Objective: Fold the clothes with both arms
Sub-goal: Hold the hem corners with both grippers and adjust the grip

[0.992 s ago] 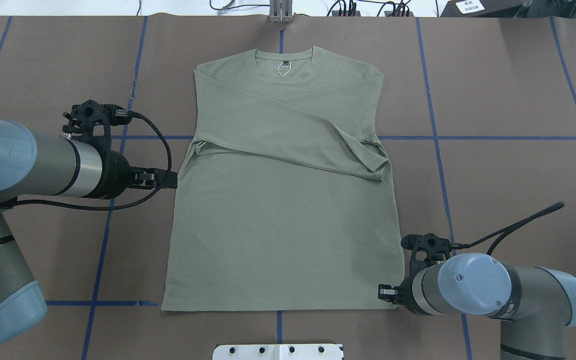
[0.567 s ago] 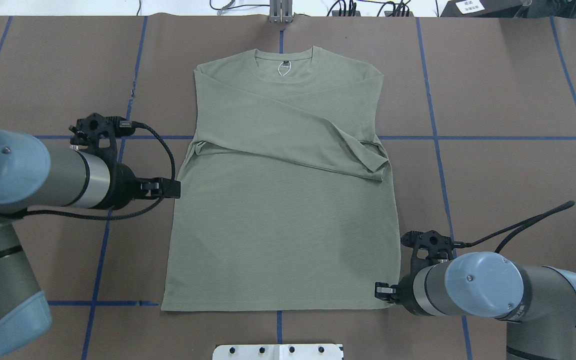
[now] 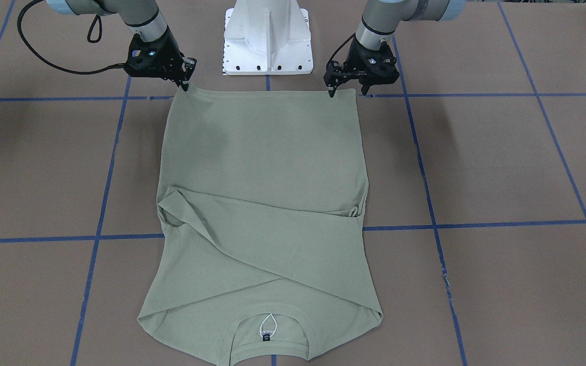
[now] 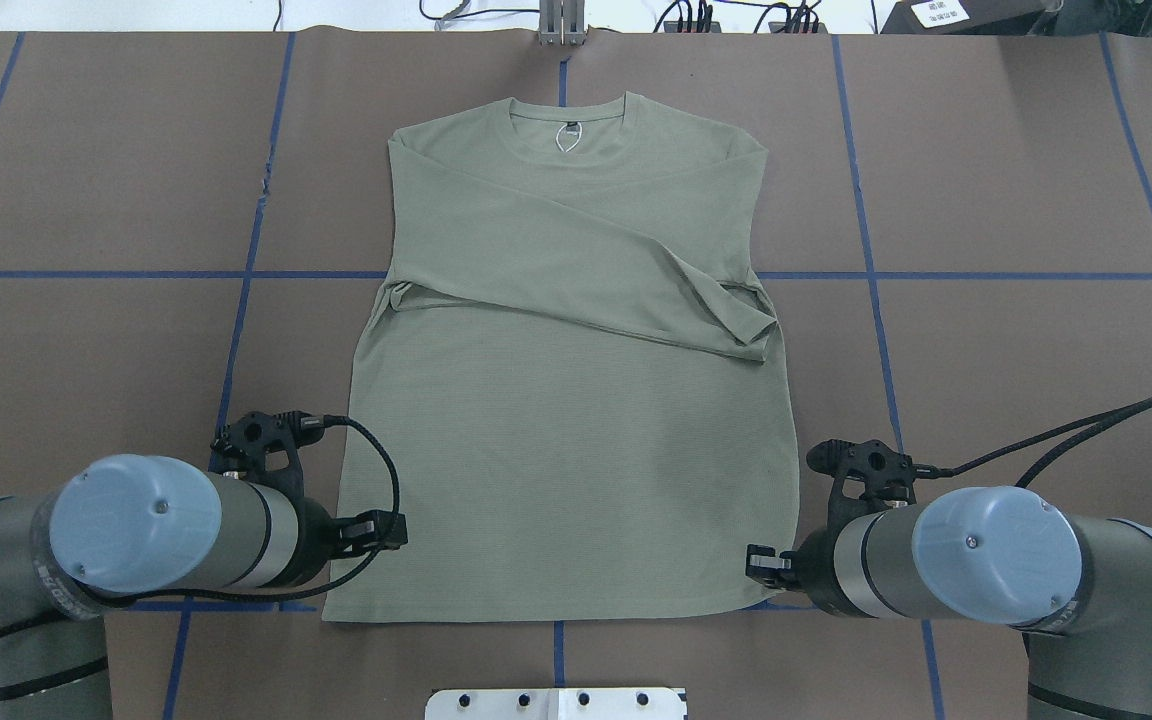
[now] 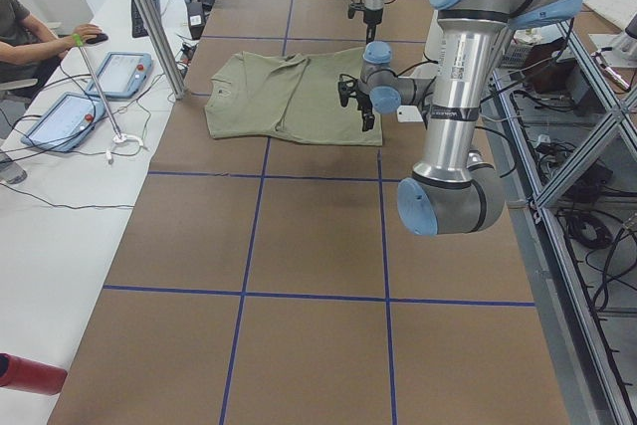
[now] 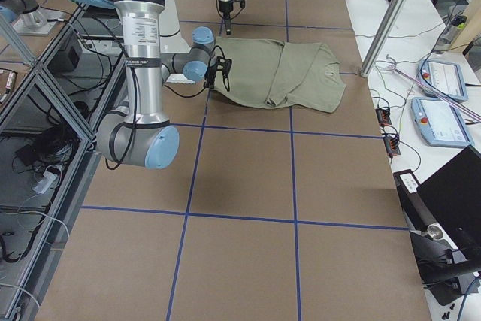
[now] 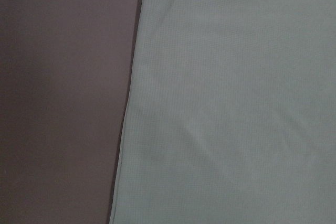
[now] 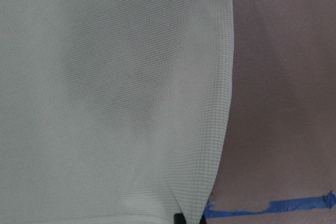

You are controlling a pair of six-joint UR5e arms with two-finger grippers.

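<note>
Shirt point(image 4: 566, 450) lay flat in the middle of the brown table point(image 4: 1036, 180), its collar toward the far edge and its hem toward the robot. Both long sleeves were folded in over the chest. The upper sleeve point(image 4: 586, 260) ran slantwise from the shoulder on the robot's left down to a cuff near the opposite side seam, and the other was mostly tucked beneath it. A dark label point(image 4: 568, 128) with a white loop showed inside the neck. The left arm point(image 4: 146, 535) reached low over the table beside the near left corner of the hem. There the left claw point(image 3: 347, 91) pointed down with its two fingers spread well apart, one over the cloth and one just off the side edge, gripping nothing. The right arm point(image 4: 986, 560) came in the same way at the near right corner, with the right claw point(image 3: 186, 84) holding the end of the hem up off the table. That claw was seen edge-on from the front and half hidden by its wrist from above, but it was closed on the cloth. Its own camera caught only a dark tip at the hem corner, near a strip of blue tape point(image 8: 273, 205).
</note>
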